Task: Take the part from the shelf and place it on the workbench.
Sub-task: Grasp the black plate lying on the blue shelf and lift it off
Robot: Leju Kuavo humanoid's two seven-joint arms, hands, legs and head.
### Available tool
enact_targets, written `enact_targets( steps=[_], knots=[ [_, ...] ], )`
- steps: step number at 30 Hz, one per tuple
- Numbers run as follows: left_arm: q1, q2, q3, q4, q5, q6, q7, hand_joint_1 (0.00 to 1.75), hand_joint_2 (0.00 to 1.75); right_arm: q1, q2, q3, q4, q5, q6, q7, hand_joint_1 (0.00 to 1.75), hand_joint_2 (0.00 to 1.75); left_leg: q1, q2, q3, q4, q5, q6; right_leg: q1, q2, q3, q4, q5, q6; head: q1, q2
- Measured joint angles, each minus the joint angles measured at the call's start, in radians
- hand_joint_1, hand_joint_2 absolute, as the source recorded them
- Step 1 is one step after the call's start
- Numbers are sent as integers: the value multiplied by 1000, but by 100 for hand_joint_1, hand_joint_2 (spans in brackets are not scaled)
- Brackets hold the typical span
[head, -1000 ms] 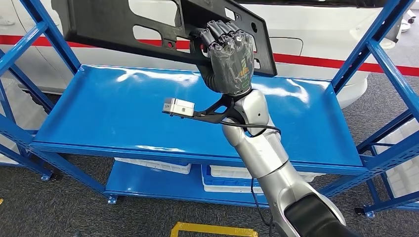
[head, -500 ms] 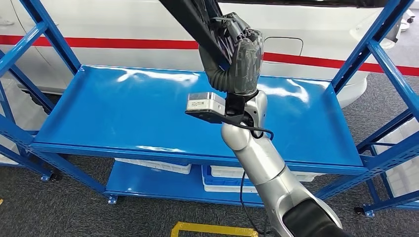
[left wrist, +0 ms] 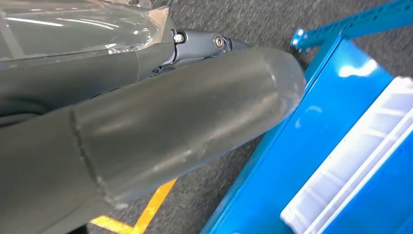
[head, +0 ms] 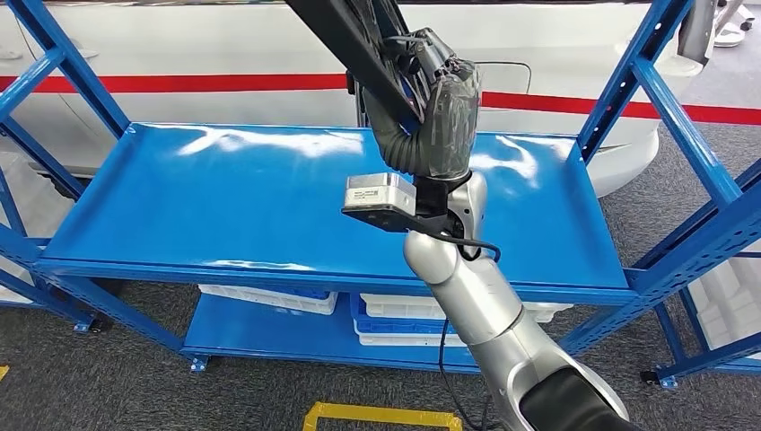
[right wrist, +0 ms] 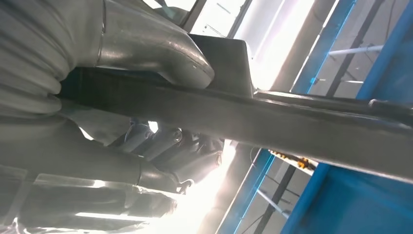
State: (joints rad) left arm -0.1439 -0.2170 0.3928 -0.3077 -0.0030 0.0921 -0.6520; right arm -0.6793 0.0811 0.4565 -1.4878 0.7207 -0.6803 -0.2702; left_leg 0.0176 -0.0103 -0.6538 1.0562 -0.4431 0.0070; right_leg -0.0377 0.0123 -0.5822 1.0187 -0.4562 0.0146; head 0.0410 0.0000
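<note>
The black plastic part (head: 352,40) is edge-on in the head view, a dark bar rising past the top of the picture. My right hand (head: 432,106) grips it, raised above the middle of the blue shelf (head: 224,206), which lies bare under it. In the right wrist view the part (right wrist: 316,127) crosses the picture as a dark beam, with the thumb (right wrist: 151,46) pressed on one side and the fingers (right wrist: 165,146) curled on the other. My left hand (left wrist: 170,126) hangs low beside the shelf's lower level, holding nothing.
A white car with a red tape stretched in front of it stands behind the shelf. Blue uprights (head: 648,81) frame both sides. White trays (head: 269,299) lie on the lower level (left wrist: 292,146). A yellow floor marking (head: 377,415) runs near my feet.
My right hand has turned the part from broadside to edge-on and lifted it a little. The whole picture has shifted slightly, so the camera moved.
</note>
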Motion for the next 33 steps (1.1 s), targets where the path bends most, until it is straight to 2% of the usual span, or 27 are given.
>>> enact_targets(
  steps=[3,4,5,6,8,9,10,11,13,14,15,16,18,19,20,21,22,23,24,25,26,27,28,29,30,31,33],
  knots=[
    [0,3,0,3,-1,-17,1,0,0,1,-3,5,-4,-12,7,13,175,175,2,6,-65,189,-123,-11,8,-4,-23,0,17,-22,-1,0],
    [0,4,0,3,-1,-19,1,0,0,2,-5,6,-4,-16,8,15,175,175,2,7,-77,237,-143,-12,11,-5,-30,1,23,-25,-1,0],
    [0,4,0,3,-1,-20,1,0,0,3,-7,7,-4,-21,9,16,175,175,2,7,-67,245,-141,-10,15,-5,-37,1,29,-26,-1,0],
    [0,5,0,4,-1,-21,1,0,0,3,-8,8,-4,-24,10,17,175,175,2,7,-37,212,-123,-5,18,-5,-43,1,34,-26,-1,0],
    [-1,8,0,3,-2,-22,0,0,0,3,-10,10,-4,-26,10,18,175,175,-2,7,63,71,-81,11,23,-4,-53,1,46,-23,-1,0],
    [-2,10,0,3,-2,-23,-1,0,0,2,-10,10,-4,-26,10,18,175,175,-5,7,102,11,-69,17,24,-5,-55,0,51,-18,0,0],
    [-2,11,0,3,-2,-25,-2,0,0,2,-10,10,-4,-26,10,19,175,175,-10,7,125,-28,-64,22,24,-6,-56,-1,56,-12,0,0],
    [-3,13,0,3,-2,-26,-2,0,0,2,-11,10,-4,-26,10,19,175,175,-15,6,132,-44,-63,25,22,-8,-57,-2,62,-5,0,0],
    [-3,13,0,3,-2,-28,-3,0,0,1,-12,11,-4,-26,10,19,175,175,-18,7,127,-54,-45,32,22,-11,-60,-4,71,8,0,0],
    [-3,13,0,3,-3,-28,-3,0,0,1,-14,12,-4,-27,10,19,175,175,-17,10,125,-65,-32,37,23,-12,-67,3,64,10,0,0],
    [-4,13,0,4,-3,-29,-3,0,0,1,-15,13,-4,-28,10,19,175,175,-15,13,119,-74,-17,43,25,-12,-80,27,40,7,1,0],
    [-5,13,0,4,-4,-30,-4,0,0,1,-17,13,-4,-29,11,19,175,175,-12,16,112,-82,-3,47,26,-12,-98,70,4,1,3,0],
    [-5,13,0,4,-4,-31,-4,0,0,5,-18,16,-4,-34,13,19,175,175,-14,19,86,-83,18,50,24,-12,-135,194,-75,-6,6,0],
    [-5,13,1,4,-3,-32,-5,0,0,7,-19,17,-4,-36,14,19,175,175,-15,19,72,-82,27,49,23,-12,-144,245,-95,-2,6,0],
    [-5,13,1,5,-2,-32,-5,0,0,9,-19,18,-4,-38,15,19,175,175,-15,20,58,-80,37,47,21,-12,-139,271,-96,7,6,0],
    [-5,14,1,6,0,-34,-5,0,0,10,-19,18,-4,-39,17,19,175,175,-14,20,44,-77,45,44,19,-12,-116,261,-81,19,6,0],
    [-5,14,2,7,1,-35,-5,0,0,11,-18,18,-5,-39,18,19,175,175,-13,20,30,-72,53,39,16,-12,-74,214,-60,31,6,0],
    [-5,14,2,8,1,-37,-5,0,0,11,-18,19,-5,-38,19,20,175,175,-12,20,17,-64,59,34,12,-13,-26,145,-50,38,6,0],
    [-6,15,3,9,2,-38,-5,0,0,10,-16,19,-5,-38,21,20,175,175,-12,20,4,-56,64,29,14,-12,21,76,-50,39,6,0],
    [-6,16,3,10,2,-39,-5,0,0,10,-14,19,-6,-39,23,21,175,175,-14,19,-5,-49,69,22,16,-11,51,27,-57,36,7,0],
    [-6,17,4,11,2,-41,-5,0,0,11,-13,19,-6,-41,27,22,175,175,-15,19,-12,-44,75,17,20,-11,64,2,-67,29,6,0],
    [-6,18,5,12,3,-44,-5,0,0,11,-13,19,-7,-44,32,23,175,175,-16,18,-16,-42,82,13,24,-10,65,-2,-67,23,7,0],
    [-5,19,6,13,3,-48,-5,0,0,12,-13,19,-7,-48,37,25,175,175,-15,18,-19,-42,88,8,20,-10,55,-1,-61,14,6,0],
    [-5,20,7,14,3,-52,-5,0,0,11,-13,18,-7,-52,42,26,175,175,-12,17,-25,-36,80,4,17,-11,49,0,-54,3,5,0],
    [-5,21,8,15,3,-55,-5,0,0,11,-13,18,-7,-55,47,27,175,175,-9,16,-35,-17,56,-1,13,-12,42,-1,-45,-10,5,0],
    [-4,22,9,17,3,-57,-5,0,0,11,-13,18,-8,-58,50,28,175,175,-6,15,-50,23,15,-7,11,-13,33,-2,-35,-21,4,0],
    [-4,23,11,19,4,-60,-4,0,0,11,-13,17,-9,-68,55,28,175,175,-4,12,-87,149,-80,-17,15,-15,15,-1,-16,-32,4,0]
  ],
)
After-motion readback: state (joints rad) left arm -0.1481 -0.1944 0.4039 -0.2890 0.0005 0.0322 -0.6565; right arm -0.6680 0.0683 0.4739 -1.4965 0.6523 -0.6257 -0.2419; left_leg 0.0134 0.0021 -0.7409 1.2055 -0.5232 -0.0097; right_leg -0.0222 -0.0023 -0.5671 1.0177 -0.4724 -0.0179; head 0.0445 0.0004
